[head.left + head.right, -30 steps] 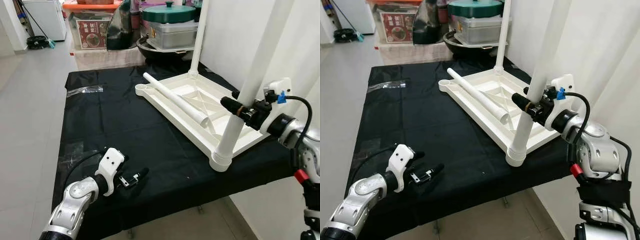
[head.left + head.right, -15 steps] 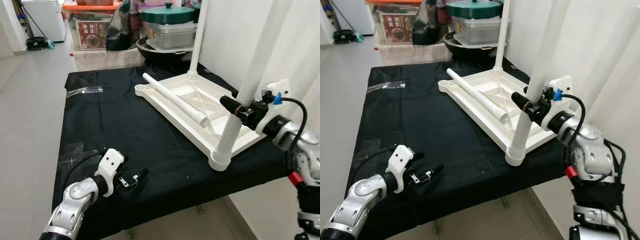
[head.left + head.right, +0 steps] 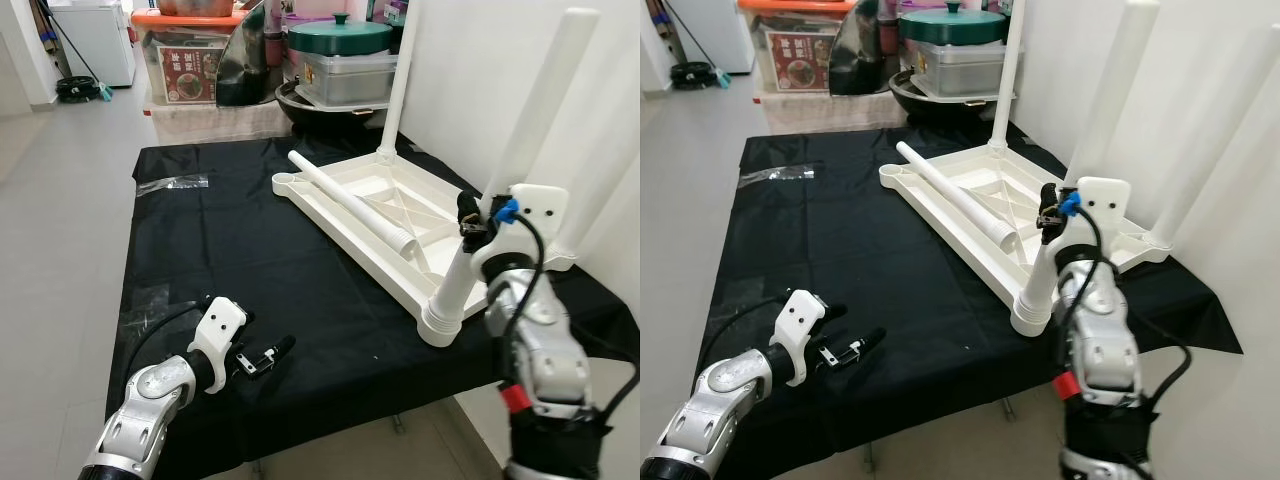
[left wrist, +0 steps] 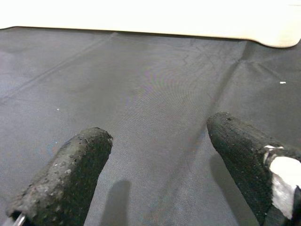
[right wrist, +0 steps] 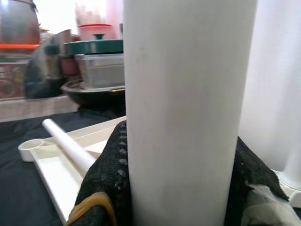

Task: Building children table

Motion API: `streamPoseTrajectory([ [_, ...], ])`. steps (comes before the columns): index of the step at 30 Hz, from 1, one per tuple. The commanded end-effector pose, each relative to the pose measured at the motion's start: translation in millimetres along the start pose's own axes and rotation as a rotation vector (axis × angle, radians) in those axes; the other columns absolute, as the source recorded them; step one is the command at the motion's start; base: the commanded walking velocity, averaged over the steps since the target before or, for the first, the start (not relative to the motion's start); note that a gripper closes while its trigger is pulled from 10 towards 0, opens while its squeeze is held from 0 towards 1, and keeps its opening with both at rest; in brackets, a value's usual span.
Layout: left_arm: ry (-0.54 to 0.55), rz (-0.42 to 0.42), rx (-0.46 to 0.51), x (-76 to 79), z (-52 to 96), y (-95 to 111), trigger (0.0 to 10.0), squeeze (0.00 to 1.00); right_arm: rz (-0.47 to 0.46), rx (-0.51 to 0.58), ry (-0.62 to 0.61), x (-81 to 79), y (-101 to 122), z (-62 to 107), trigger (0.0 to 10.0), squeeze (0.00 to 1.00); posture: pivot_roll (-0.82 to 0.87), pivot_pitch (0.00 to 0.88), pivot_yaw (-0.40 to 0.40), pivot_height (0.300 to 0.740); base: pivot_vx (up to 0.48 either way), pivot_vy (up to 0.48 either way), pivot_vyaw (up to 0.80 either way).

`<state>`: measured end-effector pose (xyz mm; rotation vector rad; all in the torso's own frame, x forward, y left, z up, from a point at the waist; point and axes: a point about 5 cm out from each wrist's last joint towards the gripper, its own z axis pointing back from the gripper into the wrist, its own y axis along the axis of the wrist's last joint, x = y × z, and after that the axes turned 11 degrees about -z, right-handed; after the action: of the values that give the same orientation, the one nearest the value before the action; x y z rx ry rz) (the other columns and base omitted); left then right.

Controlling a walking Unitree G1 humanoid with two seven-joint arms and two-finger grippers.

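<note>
The white plastic tabletop (image 3: 385, 215) lies upside down on the black cloth (image 3: 230, 250), its ribbed underside up, toward two o'clock. A smooth round leg (image 3: 470, 270) stands in its near corner socket, clamped by the right gripper (image 3: 470, 222). A loose leg (image 3: 350, 200) lies across it. The left gripper (image 3: 262, 358) rests wide apart at seven o'clock.

A matt black woven cloth (image 3: 240, 250) covers the tabletop, creased in places. The upturned children's table (image 3: 385, 215) and its legs (image 3: 355, 203) look like smooth white plastic with a faint sheen. The left claw (image 4: 155, 165) has rough, grainy black fingers (image 4: 70, 174). The right claw (image 5: 188, 188) wears black knit-textured pads (image 5: 110, 179) against a smooth white leg (image 5: 186, 103).
</note>
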<state>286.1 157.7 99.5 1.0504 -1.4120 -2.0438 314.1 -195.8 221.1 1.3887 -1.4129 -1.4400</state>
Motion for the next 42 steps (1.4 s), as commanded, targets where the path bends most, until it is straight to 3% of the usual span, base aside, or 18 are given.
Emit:
streamPoseTrajectory([
  [1, 0.002, 0.004, -0.004, 1.9, 0.7, 0, 10.0, 0.00, 0.031, -0.138, -0.161, 9.9, -32, 8.4, 0.0, 0.00, -0.02, 0.000, -0.078, 0.740, 0.000, 0.000, 0.00],
  [8, 0.007, 0.005, -0.005, 2.5, 0.8, -1, 10.0, 0.00, 0.034, -0.149, -0.296, 8.6, -33, 11.2, 0.0, 0.00, -0.02, 0.000, -0.088, 0.740, 0.000, 0.000, 0.00],
  [13, 0.010, 0.010, -0.002, 4.6, -1.9, 0, 10.0, 0.00, 0.121, -0.157, -0.409, 11.0, -32, 9.7, 0.0, 0.00, -0.02, 0.000, -0.089, 0.740, 0.000, 0.000, 0.00],
  [32, 0.005, 0.008, 0.001, 5.3, -4.0, 1, 10.0, 0.00, 0.053, -0.147, -0.496, 6.3, -29, 12.3, 0.0, 0.00, -0.03, 0.000, -0.083, 0.740, 0.000, 0.000, 0.00],
  [33, 0.005, 0.008, 0.001, 5.2, -3.9, 1, 10.0, 0.00, 0.040, -0.143, -0.487, 5.6, -29, 11.8, 7.1, 0.00, -0.03, 0.000, -0.082, 0.740, 0.000, 0.000, 0.00],
  [35, 0.005, 0.008, 0.001, 5.1, -3.8, 1, 10.0, 0.00, 0.031, -0.139, -0.481, 5.0, -28, 11.5, 7.1, 0.00, -0.03, 0.000, -0.082, 0.740, 0.000, 0.000, 0.00],
  [36, 0.005, 0.008, 0.001, 5.0, -3.8, 1, 10.0, 0.00, 0.026, -0.137, -0.477, 4.5, -27, 11.1, 10.0, 0.00, -0.03, 0.000, -0.082, 0.740, 0.000, 0.000, 0.00],
  [42, 0.004, 0.007, -0.001, 4.8, -3.4, 1, 10.0, 0.00, -0.009, -0.137, -0.448, 0.4, -27, 10.2, 10.0, 0.00, -0.02, 0.000, -0.083, 0.740, 0.000, 0.000, 0.00],
])
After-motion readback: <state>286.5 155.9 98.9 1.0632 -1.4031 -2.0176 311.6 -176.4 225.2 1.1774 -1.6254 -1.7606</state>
